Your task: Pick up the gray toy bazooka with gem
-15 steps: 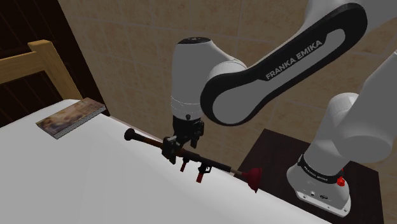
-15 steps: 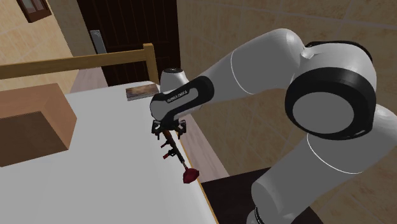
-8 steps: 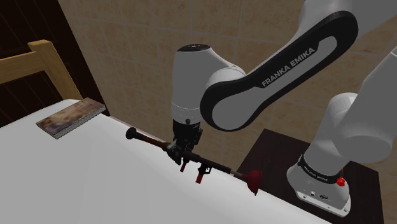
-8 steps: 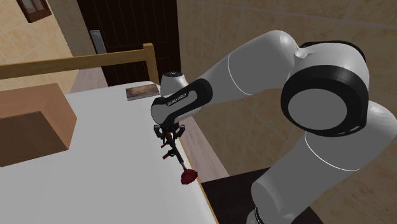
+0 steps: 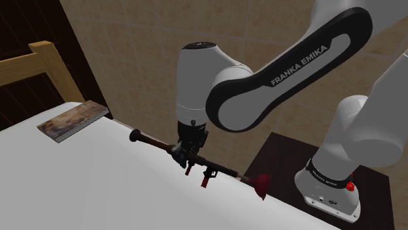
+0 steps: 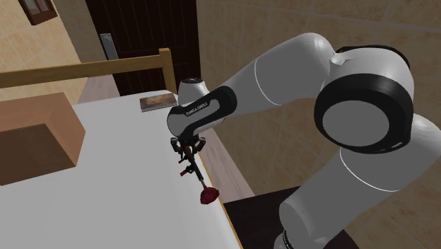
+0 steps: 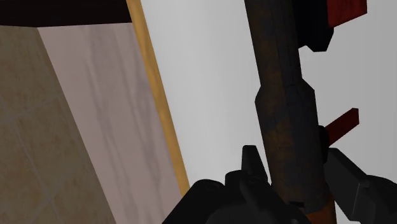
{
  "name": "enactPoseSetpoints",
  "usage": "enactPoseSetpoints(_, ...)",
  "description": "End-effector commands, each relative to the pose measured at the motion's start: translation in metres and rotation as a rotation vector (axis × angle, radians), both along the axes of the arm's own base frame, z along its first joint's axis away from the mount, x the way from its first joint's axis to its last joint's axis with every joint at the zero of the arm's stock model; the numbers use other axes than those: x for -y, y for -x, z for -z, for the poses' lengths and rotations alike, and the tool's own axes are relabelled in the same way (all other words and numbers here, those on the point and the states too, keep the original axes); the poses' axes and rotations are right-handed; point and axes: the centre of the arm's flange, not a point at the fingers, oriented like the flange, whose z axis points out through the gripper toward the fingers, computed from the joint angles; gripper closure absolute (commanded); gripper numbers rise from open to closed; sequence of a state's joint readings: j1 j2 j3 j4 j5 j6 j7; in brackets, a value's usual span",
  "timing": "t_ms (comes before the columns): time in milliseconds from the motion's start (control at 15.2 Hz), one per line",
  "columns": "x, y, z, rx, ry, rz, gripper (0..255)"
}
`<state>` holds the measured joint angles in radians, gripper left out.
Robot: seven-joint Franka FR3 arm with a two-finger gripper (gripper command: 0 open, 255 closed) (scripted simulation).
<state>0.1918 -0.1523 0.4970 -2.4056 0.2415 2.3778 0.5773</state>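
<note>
Clamping the gripper onto the dark toy bazooka mid-tube, right beside its little red grips. From the wrist, black fingers squeezed tight against both sides of the tube, only narrowly apart, nothing else between them. Stretched along the white bed by its wooden edge, red flared end toward the stand, black end toward the book. Resting or barely lifted? Cannot tell.
</note>
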Motion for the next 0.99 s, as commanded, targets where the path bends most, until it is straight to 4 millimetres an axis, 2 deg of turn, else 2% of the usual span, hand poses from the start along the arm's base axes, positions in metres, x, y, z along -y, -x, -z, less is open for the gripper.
enactPoseSetpoints(0,0.000,0.000,-0.009,0.000,0.000,0.000,255)
enactPoseSetpoints(792,0.000,0.000,-0.072,0.000,0.000,0.000,255)
enactPoseSetpoints(924,0.000,0.000,-0.073,0.000,0.000,0.000,255)
